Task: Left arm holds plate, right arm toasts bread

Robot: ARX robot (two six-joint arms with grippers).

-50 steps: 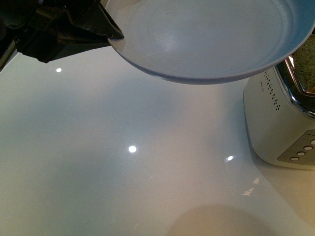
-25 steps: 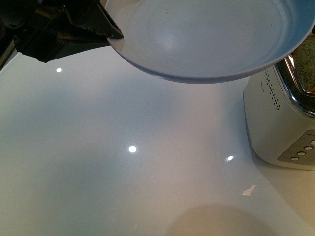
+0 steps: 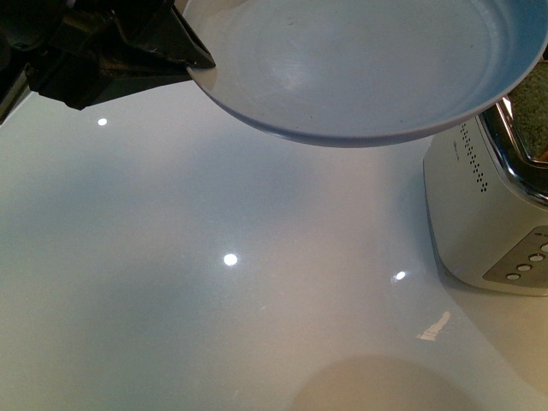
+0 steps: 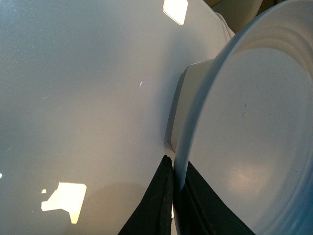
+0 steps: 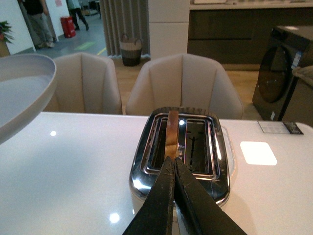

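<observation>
My left gripper (image 3: 204,60) is shut on the rim of the pale blue-grey plate (image 3: 360,68) and holds it in the air, tilted, above the white table. In the left wrist view its black fingers (image 4: 161,196) pinch the plate's rim (image 4: 193,127) from both sides. My right gripper (image 5: 173,162) is shut, empty, in front of the bread (image 5: 172,129), which stands edge-on at the toaster's (image 5: 215,161) left slot. How deep the bread sits I cannot tell. A bit of the bread (image 3: 537,98) shows at the right edge of the front view. The plate's rim (image 5: 24,107) also shows in the right wrist view.
The silver two-slot toaster (image 3: 479,214) stands at the table's right, with buttons on its near side, just below the plate's right edge. Beige chairs (image 5: 186,83) stand beyond the table's (image 3: 214,300) far edge. A dark appliance (image 5: 286,73) is at the back right.
In the front view the bread showed more beside the plate half a second ago and now shows less. The plate and my left gripper have barely moved.
</observation>
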